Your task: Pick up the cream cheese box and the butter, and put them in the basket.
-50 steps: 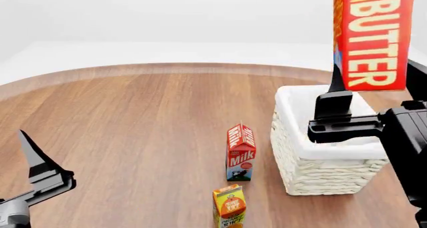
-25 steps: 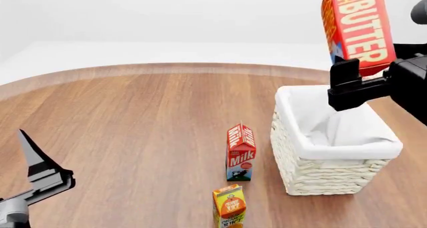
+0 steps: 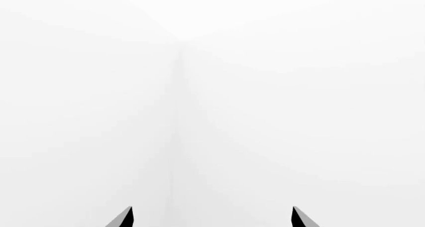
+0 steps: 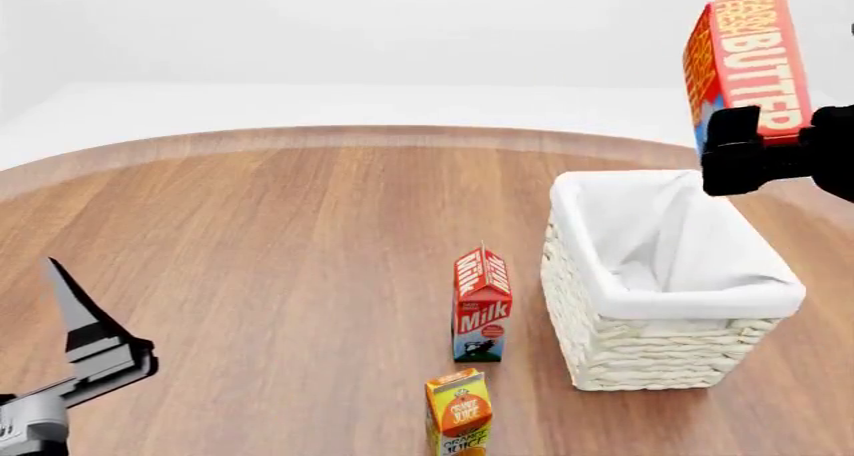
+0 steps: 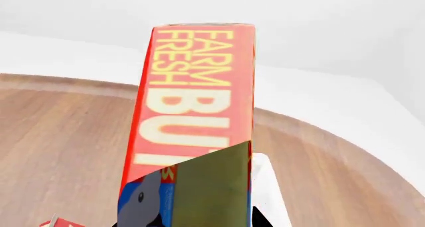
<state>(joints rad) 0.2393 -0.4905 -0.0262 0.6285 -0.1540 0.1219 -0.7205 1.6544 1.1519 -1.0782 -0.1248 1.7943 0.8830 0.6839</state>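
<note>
Right tool (image 4: pixel 747 156) clamps red butter (image 4: pixel 747 66) upright (yellow lettering); left tool (image 4: pixel 74 351) spread, empty.

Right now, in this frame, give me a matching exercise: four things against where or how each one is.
Things:
1. butter
2. basket
3. milk carton
4. juice carton

States:
A. standing nearest the camera, cut off by the frame's lower edge
B. held upright in the air by the right tool
C. on the table, holding only its white liner
D. upright on the table, just left of the basket

Pairs: 1-B, 2-C, 3-D, 4-A
</note>
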